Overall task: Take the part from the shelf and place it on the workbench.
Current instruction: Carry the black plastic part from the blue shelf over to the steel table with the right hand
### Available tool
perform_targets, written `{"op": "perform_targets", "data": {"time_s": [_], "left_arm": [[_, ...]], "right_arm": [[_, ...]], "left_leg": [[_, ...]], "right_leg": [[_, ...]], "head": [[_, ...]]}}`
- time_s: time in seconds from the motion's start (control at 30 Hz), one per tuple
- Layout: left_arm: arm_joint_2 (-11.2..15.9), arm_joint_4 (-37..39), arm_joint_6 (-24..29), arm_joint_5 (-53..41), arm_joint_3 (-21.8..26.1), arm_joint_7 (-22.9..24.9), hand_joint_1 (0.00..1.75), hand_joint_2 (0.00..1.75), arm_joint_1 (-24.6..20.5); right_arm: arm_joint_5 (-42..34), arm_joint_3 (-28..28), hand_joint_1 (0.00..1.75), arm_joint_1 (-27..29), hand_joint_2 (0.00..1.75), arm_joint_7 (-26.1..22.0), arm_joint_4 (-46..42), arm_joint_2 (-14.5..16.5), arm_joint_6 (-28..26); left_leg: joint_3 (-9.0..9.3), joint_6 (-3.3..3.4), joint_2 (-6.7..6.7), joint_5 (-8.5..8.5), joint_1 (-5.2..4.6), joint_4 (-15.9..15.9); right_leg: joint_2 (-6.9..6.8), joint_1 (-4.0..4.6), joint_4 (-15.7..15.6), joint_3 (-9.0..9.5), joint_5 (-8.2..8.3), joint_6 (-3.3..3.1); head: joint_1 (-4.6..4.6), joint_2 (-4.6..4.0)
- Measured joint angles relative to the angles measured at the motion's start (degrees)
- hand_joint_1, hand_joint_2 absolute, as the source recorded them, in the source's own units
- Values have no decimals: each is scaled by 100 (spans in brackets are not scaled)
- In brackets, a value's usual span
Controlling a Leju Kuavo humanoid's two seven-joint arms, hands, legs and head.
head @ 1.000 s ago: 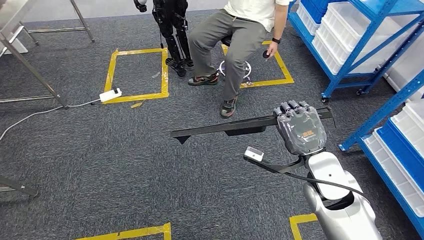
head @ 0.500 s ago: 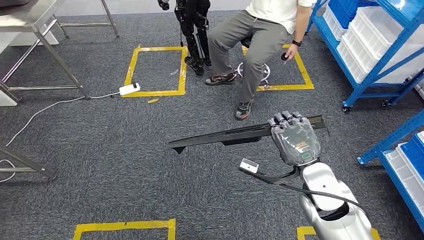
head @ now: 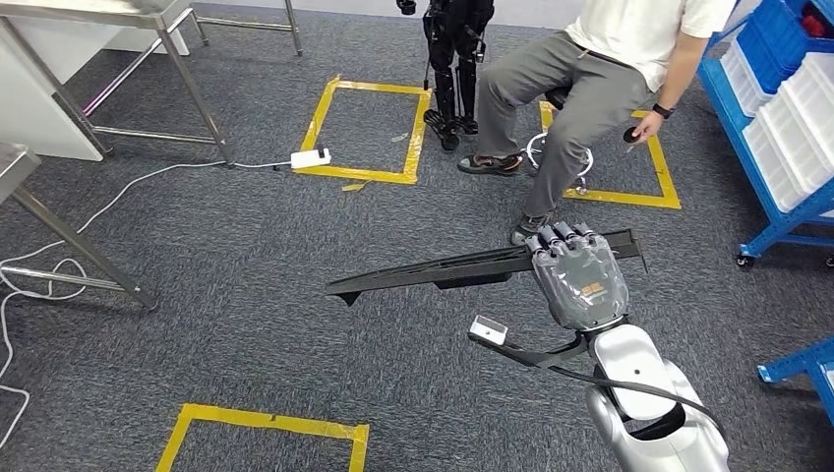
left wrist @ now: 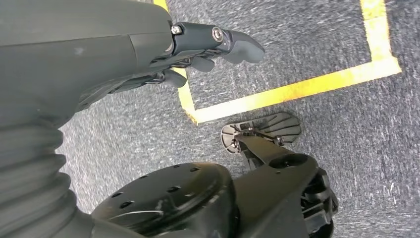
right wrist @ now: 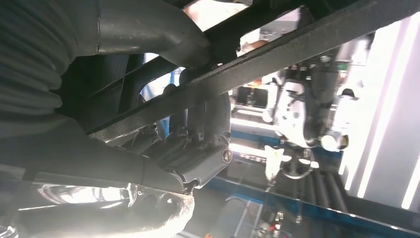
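Note:
A long, thin black part [head: 433,267] hangs level above the grey carpet, and my right hand [head: 580,275] grips it near its right end. In the right wrist view the part [right wrist: 277,54] crosses the picture as a dark bar with the fingers of the right hand [right wrist: 198,139] wrapped around it. My left hand [left wrist: 198,49] hangs over the carpet with its fingers loosely apart and nothing in them. A metal workbench [head: 98,12] stands at the far left. The blue shelf [head: 787,108] with white bins is at the right edge.
A person [head: 590,79] sits on a stool ahead on the right, beside another robot's dark legs [head: 454,49]. Yellow tape squares [head: 369,133] mark the carpet. A white power strip [head: 310,157] and its cable lie toward the left. A second metal table's leg [head: 74,251] stands at left.
The camera has swung left: shelf and person slid toward the right edge and the metal tables came into view. My right hand still holds the part the same way.

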Motion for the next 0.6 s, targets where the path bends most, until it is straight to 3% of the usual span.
{"op": "perform_targets", "data": {"time_s": [0.07, 0.1, 0.17, 0.23, 0.3, 0.37, 0.43, 0.47, 0.5, 0.6], "left_arm": [[0, 0, -1, -23, -2, 14, 0, 175, -1], [0, 0, 2, -41, -8, 27, 0, 175, -2], [1, 0, 10, -75, -36, 55, 0, 175, 10], [9, 0, 44, -85, -68, 60, 0, 175, 42], [21, 0, 103, -86, -83, 42, 0, 175, 57], [29, 0, 137, -81, -85, 23, 0, 175, 42], [33, 0, 139, -76, -85, 15, 0, 175, 25], [35, 0, 139, -75, -85, 14, 0, 175, 21], [39, 0, 141, -75, -85, 13, 0, 175, 18], [59, 0, 145, -75, -85, 13, 0, 175, -4]], "right_arm": [[14, -3, 134, -9, 175, -2, -5, 11, 0], [22, -4, 134, -21, 175, -4, -8, 23, 1], [29, -5, 134, -44, 175, -16, -9, 62, 0], [29, -5, 134, -75, 175, -42, -4, 112, -7], [29, -5, 134, -129, 175, -73, 10, 177, -27], [29, -6, 134, -186, 175, -94, 28, 240, -56], [29, -6, 134, -231, 175, -106, 54, 285, -69], [29, -5, 134, -250, 175, -111, 69, 303, -69], [29, -5, 134, -267, 175, -116, 83, 322, -69], [29, -5, 134, -331, 175, -121, 101, 365, -69]], "left_leg": [[17, -19, -140, -6, -13, 10], [12, -41, -199, -8, -24, 15], [-21, -104, -295, 4, -35, 23], [-56, -161, -338, 5, -14, 34], [-157, -207, -122, -141, 1, 248], [-454, -262, 201, -468, 25, 881], [-745, -310, 323, -684, 50, 1480], [-760, -320, 342, -650, 57, 1518], [-655, -320, 366, -521, 61, 1329], [-84, -262, 585, -120, 26, 275]], "right_leg": [[149, -23, -822, 354, 367, 77], [226, -36, -1140, 499, 491, 75], [294, -26, -1368, 601, 568, 19], [203, -38, -1368, 608, 592, -52], [105, -71, -1396, 622, 611, -160], [-10, -45, -1404, 627, 604, -252], [-143, -6, -1403, 630, 591, -278], [-205, 6, -1402, 631, 587, -281], [-264, 14, -1402, 634, 584, -282], [-408, 43, -1414, 647, 578, -271]], "head": [[2, 0], [-1, 0], [-6, 0], [-9, 0], [-21, 0], [-34, 0], [-37, 0], [-38, 0], [-38, 0], [-34, 0]]}}
